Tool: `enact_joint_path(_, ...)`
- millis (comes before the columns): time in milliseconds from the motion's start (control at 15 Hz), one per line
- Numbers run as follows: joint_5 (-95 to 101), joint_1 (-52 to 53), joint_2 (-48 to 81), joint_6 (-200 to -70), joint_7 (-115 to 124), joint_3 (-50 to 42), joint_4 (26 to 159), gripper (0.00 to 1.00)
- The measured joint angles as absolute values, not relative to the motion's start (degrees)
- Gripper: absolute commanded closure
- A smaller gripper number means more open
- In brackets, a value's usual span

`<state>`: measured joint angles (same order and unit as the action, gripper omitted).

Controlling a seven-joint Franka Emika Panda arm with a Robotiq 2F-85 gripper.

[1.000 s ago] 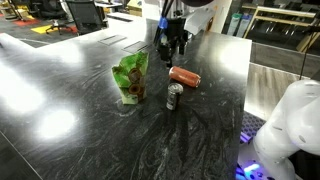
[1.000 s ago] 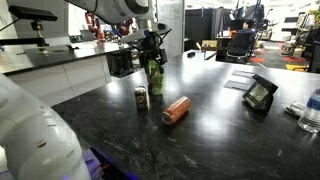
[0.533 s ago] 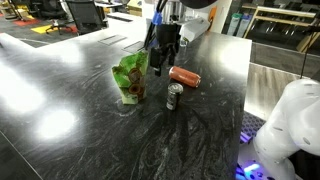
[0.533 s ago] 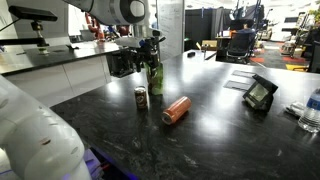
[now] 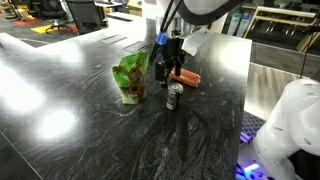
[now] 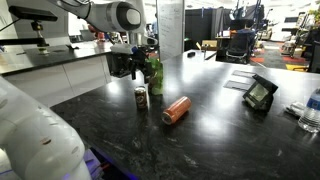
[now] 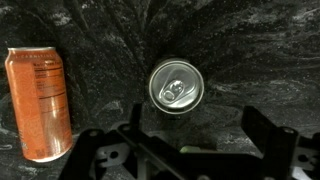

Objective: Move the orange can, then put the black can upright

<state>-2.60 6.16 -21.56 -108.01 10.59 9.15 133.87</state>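
The orange can (image 7: 40, 103) lies on its side on the dark marbled table, at the left of the wrist view; both exterior views show it (image 5: 185, 77) (image 6: 176, 109). The black can (image 7: 175, 85) stands upright with its silvery top facing the wrist camera, and it shows in both exterior views (image 5: 174, 96) (image 6: 141, 98). My gripper (image 7: 198, 130) hangs open above the black can, touching neither can. Its dark fingers (image 7: 262, 125) frame the black can's top. In the exterior views the gripper (image 5: 165, 72) (image 6: 140, 68) hovers over the two cans.
A crumpled green bag (image 5: 130, 78) stands close to the cans. A small black stand (image 6: 260, 93) and a clear bottle (image 6: 312, 110) sit farther off. A white robot body (image 5: 295, 130) fills a near corner. The table edge (image 5: 246, 100) runs beside the cans.
The gripper has come down and forward from beside the green bag to above the cans, staying open. Neither can has moved.
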Motion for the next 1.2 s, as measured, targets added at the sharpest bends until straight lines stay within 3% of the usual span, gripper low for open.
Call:
enact_joint_path(533,3.46,5.90,-21.46,-113.03,15.26,10.02,140.19,0.00)
enact_joint_path(600,4.11,5.78,-21.41,-114.37,15.27,9.95,140.87,0.25)
enact_joint_path(667,4.38,5.73,-21.37,-115.65,15.27,9.84,141.45,0.26)
enact_joint_path(1200,3.23,5.72,-21.36,-121.17,15.18,9.32,143.28,0.83)
